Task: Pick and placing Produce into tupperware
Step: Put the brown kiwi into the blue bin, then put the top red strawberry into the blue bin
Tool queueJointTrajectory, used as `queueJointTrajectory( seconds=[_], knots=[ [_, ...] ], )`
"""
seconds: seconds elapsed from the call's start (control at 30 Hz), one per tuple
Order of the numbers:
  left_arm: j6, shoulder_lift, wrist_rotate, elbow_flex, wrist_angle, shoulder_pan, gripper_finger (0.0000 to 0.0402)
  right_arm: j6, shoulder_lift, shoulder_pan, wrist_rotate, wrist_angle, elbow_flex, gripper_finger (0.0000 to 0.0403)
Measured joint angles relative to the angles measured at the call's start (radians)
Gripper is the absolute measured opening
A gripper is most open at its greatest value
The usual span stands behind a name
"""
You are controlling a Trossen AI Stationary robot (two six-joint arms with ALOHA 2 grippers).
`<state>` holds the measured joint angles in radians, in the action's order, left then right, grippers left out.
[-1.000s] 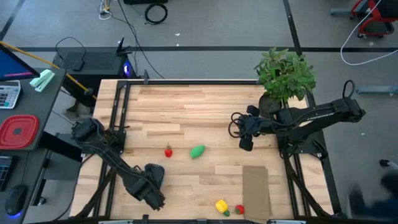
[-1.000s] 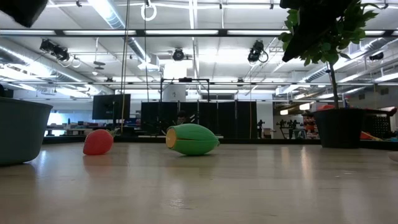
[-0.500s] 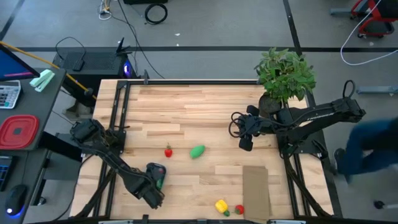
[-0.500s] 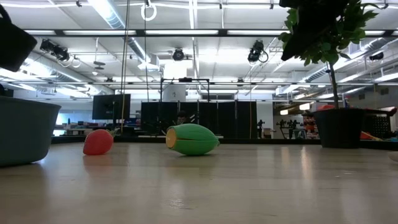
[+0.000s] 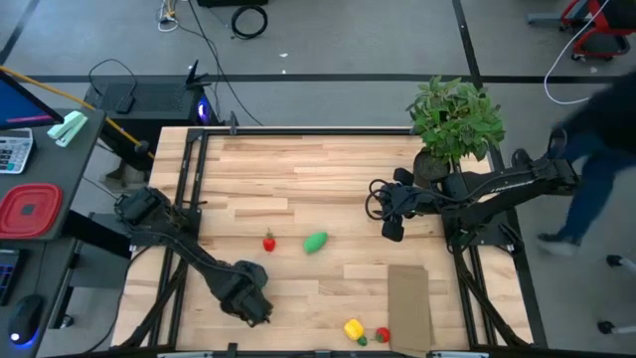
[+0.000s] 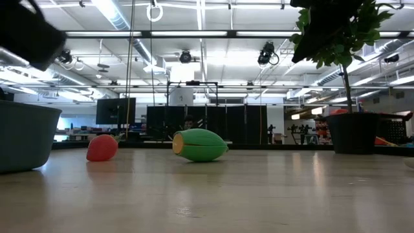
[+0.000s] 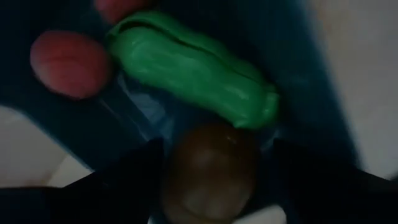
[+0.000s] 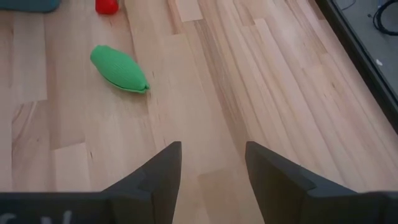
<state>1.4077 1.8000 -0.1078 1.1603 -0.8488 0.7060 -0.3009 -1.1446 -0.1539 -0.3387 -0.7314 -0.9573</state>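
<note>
My left gripper (image 5: 248, 298) points straight down over the teal tupperware (image 6: 22, 136) near the table's near left corner and hides it in the high view. Its wrist view looks into the tupperware (image 7: 298, 74), where a green piece (image 7: 193, 68), a red piece (image 7: 68, 62) and a brown round piece (image 7: 211, 171) lie. The brown piece sits between the two spread fingers. On the table's middle rest a red piece (image 5: 268, 242) and a green piece (image 5: 316, 242). A yellow piece (image 5: 353, 328) and a small red one (image 5: 382, 335) lie at the near edge. My right gripper (image 8: 211, 168) hangs half open above the table's right side. My left gripper has its fingers (image 7: 124, 180) on either side of the brown round piece (image 7: 211, 155), coming from above. I cannot tell whether they touch it. The piece sits low inside the tupperware, next to the green piece.
A flat brown cardboard rectangle (image 5: 407, 303) lies near the right front. A potted plant (image 5: 452, 119) stands at the far right corner. A red square container (image 5: 30, 211) sits on the side desk at the left. A person (image 5: 596, 149) moves beyond the table's right edge.
My left gripper has sunk toward the tupperware and drifted a little toward the table's right edge; in the low view it now shows lower at the upper left. The person to the right of the table has walked on.
</note>
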Motion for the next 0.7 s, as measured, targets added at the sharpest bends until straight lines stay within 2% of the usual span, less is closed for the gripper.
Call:
queueJointTrajectory(
  seconds=[0.13, 0.4, 0.5, 0.6, 0.7],
  knots=[
    [-0.059, 0.0, -0.029, 0.068, -0.093, -0.03, 0.03, 0.007, 0.0, 0.0, 0.0, 0.0, 0.0, 0.0187],
    [-0.12, 0.0, -0.006, 0.267, -0.5, -0.09, 0.0289, 0.009, 0.0, 0.0, 0.0, 0.0, 0.0, 0.0187],
    [-0.134, 0.0, 0.091, 0.352, -0.597, -0.12, 0.0289, 0.014, 0.0, 0.0, 0.0, 0.001, 0.0, 0.0187],
    [-0.161, -0.001, 0.246, 0.419, -0.591, -0.158, 0.0289, 0.014, 0.0, 0.0, 0.0, 0.007, 0.0, 0.0187],
    [-0.174, -0.001, 0.314, 0.457, -0.547, -0.202, 0.0289, 0.014, 0.0, 0.0, 0.0, 0.008, 0.0, 0.0187]
  ],
)
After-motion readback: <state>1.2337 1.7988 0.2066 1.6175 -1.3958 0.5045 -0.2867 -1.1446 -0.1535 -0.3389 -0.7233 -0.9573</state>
